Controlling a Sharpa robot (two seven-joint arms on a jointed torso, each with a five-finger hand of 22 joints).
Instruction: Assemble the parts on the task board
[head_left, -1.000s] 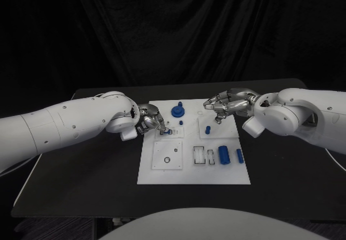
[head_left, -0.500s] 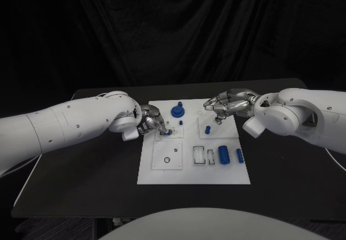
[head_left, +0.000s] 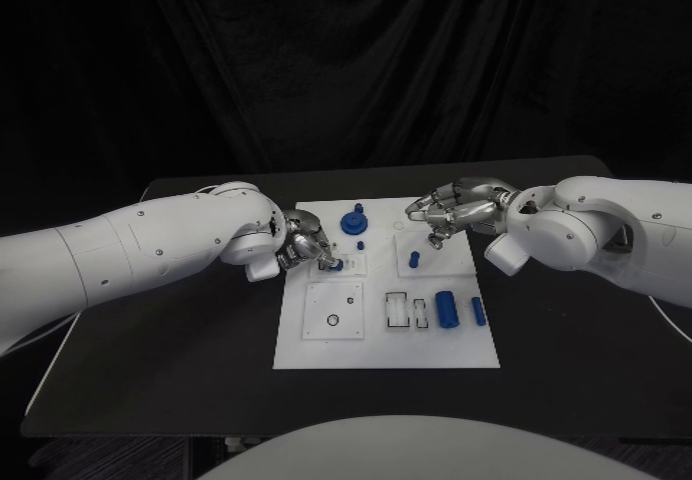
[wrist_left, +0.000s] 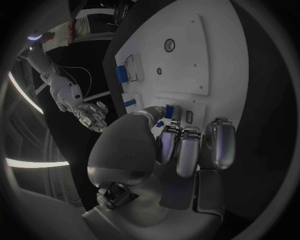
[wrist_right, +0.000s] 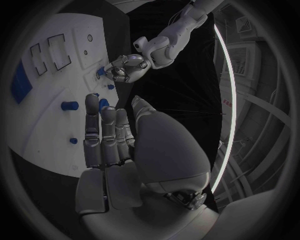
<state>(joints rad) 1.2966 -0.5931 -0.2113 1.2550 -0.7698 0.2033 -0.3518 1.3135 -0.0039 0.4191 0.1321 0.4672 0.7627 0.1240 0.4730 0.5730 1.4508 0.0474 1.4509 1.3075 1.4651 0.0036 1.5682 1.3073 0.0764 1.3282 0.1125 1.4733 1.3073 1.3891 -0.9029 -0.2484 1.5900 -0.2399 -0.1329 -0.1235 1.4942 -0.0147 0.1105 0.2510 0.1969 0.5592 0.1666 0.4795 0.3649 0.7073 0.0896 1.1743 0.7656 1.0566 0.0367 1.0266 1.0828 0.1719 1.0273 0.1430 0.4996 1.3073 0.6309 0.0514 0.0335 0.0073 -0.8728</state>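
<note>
Left hand (head_left: 306, 250) fingers (wrist_left: 177, 150) curled on blue part (head_left: 333, 265)

Both hands crowd far task board (head_left: 387, 350), near half unobstructed

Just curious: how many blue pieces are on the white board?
7: knob at the far edge, two dots beside it, peg near the right hand, two cylinders nearer, a part at the left hand; more may hide.

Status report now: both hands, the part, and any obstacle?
Left hand pinches a small blue part at the task board. Right hand hovers over the board, holding nothing. Nothing in the way.
</note>
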